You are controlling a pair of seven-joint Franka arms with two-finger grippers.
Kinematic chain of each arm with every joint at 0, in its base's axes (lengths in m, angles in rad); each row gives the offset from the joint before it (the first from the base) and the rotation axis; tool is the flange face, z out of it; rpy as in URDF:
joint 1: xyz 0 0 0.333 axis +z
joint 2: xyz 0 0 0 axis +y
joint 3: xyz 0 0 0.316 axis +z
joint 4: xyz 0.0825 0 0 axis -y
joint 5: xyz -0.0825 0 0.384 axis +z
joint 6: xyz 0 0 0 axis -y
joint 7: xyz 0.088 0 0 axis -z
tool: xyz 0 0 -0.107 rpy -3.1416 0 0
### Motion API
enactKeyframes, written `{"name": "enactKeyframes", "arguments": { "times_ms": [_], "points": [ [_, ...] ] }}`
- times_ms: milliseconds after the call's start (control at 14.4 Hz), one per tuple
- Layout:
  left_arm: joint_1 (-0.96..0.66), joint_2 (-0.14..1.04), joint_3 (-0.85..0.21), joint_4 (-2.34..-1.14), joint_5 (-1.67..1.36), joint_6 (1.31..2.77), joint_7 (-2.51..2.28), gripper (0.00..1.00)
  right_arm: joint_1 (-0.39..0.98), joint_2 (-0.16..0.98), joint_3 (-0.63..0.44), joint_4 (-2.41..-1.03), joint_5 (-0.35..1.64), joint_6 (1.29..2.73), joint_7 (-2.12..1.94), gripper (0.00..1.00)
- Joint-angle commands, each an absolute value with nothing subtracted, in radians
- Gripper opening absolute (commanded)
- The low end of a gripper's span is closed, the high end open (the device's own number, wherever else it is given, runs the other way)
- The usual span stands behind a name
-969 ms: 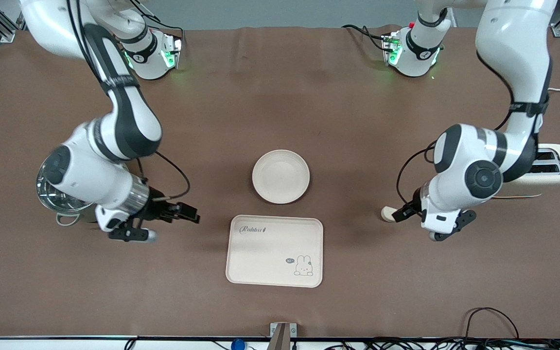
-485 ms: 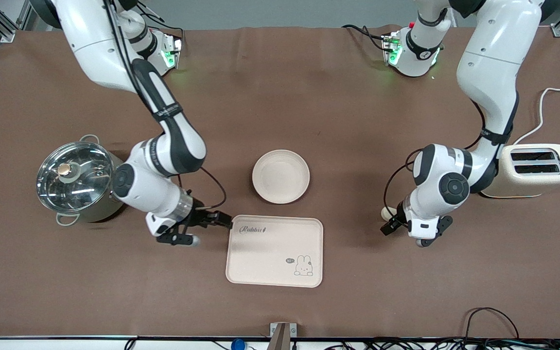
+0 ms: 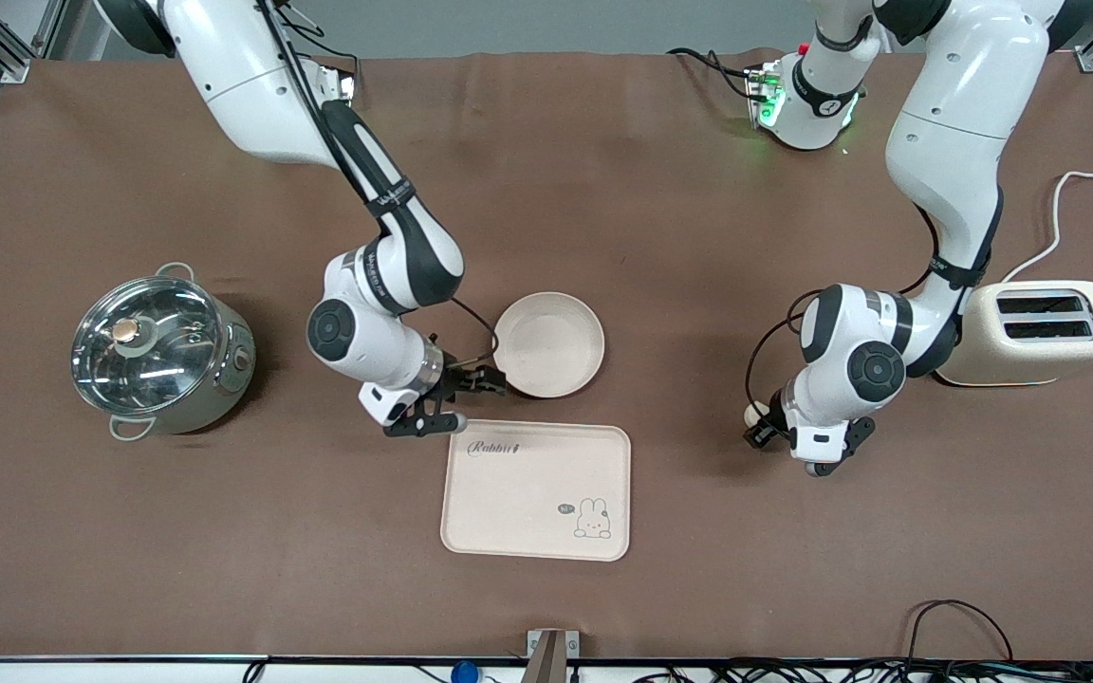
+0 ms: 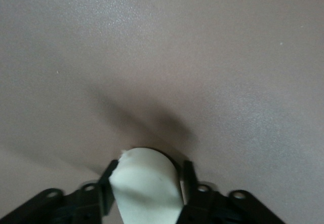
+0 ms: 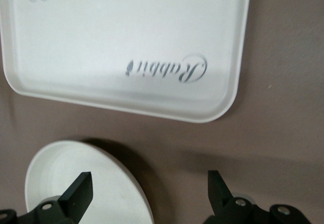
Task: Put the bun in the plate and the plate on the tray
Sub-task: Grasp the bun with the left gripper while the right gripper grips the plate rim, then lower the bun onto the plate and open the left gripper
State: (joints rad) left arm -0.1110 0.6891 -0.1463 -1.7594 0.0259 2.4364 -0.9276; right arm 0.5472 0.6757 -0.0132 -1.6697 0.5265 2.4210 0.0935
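The bun (image 3: 752, 413) lies on the brown table toward the left arm's end. My left gripper (image 3: 759, 427) is down on it. In the left wrist view the bun (image 4: 147, 183) fills the gap between the two black fingers (image 4: 107, 186), which press its sides. The round cream plate (image 3: 548, 343) sits mid-table, and the Rabbit tray (image 3: 535, 489) lies just nearer the camera. My right gripper (image 3: 488, 382) is open at the plate's rim on the right arm's side. In the right wrist view (image 5: 147, 193) one finger is over the plate (image 5: 76, 183), the other over bare table, and the tray (image 5: 126, 36) lies ahead.
A steel pot with a glass lid (image 3: 159, 349) stands toward the right arm's end. A cream toaster (image 3: 1049, 332) with a white cord stands at the left arm's end, close to the left arm's elbow.
My right arm swung from beside the pot across to the plate's rim. My left gripper shifted slightly onto the bun, which now sits between its fingers.
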Motion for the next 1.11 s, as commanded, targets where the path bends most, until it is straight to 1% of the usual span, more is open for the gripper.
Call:
{"name": "enactKeyframes", "arguments": {
  "times_ms": [0,277,415,623,692,900,969,1038],
  "points": [
    [-0.118,0.663,-0.164,-1.778,0.0,2.444,-0.957,0.16,0.578,0.655,-0.021,-1.732,0.535,2.439,0.057,1.0],
    [-0.146,0.658,-0.316,-1.738,0.014,2.442,-1.216,0.16,0.615,0.655,-0.023,-1.744,0.535,2.444,0.054,0.98],
    [-0.23,0.66,-0.324,-1.703,0.014,2.442,-1.32,0.16,0.615,0.655,-0.023,-1.744,0.534,2.442,0.052,0.98],
    [-0.355,0.679,-0.321,-1.671,0.012,2.448,-1.432,0.22,0.627,0.652,-0.023,-1.769,0.532,2.442,0.049,0.97],
    [-0.382,0.695,-0.321,-1.664,0.012,2.462,-1.448,0.24,0.632,0.652,-0.025,-1.772,0.532,2.442,0.038,0.94],
    [-0.425,0.73,-0.319,-1.664,0.014,2.545,-1.482,0.35,0.632,0.652,-0.025,-1.773,0.531,2.442,0.034,0.84],
    [-0.44,0.739,-0.316,-1.664,0.014,2.556,-1.483,0.43,0.632,0.653,-0.025,-1.773,0.531,2.442,0.034,0.81],
    [-0.449,0.744,-0.314,-1.664,0.014,2.56,-1.483,0.61,0.632,0.653,-0.025,-1.773,0.531,2.442,0.031,0.78]
  ]
}}
